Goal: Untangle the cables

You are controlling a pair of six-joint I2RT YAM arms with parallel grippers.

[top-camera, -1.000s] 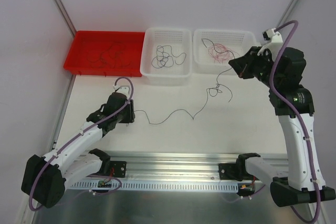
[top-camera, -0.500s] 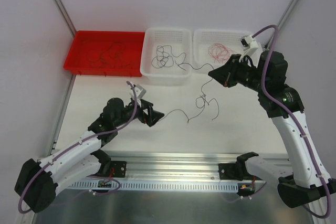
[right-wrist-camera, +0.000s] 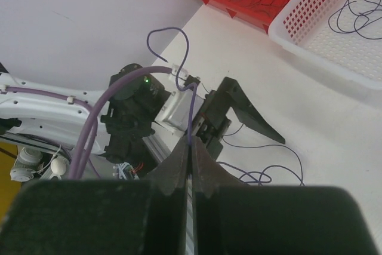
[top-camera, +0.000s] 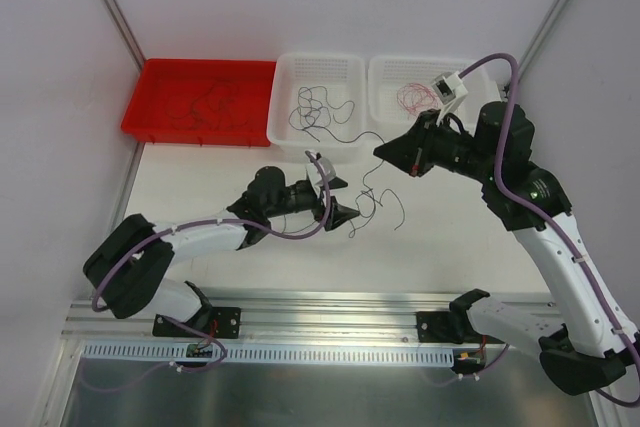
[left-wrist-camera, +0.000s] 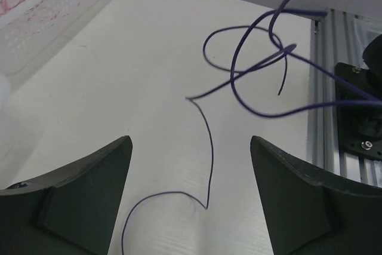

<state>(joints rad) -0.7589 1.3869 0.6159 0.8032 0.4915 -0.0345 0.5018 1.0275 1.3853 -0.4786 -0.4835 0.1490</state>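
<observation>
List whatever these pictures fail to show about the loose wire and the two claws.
- Left wrist view: the wire runs off the bottom edge between the fingers of the open left claw, so its end is cut off.
- Left wrist view: the wire's loops cross, but knotted or merely overlapping cannot be told.
- Top view: the right claw is too small to show its pinch on the wire.
- Top view: the strands in the red tray are too thin to count.

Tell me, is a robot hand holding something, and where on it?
The right gripper pinches a thin dark purple cable, seemingly near one end. The left gripper is open; the cable just lies between its fingers.
</observation>
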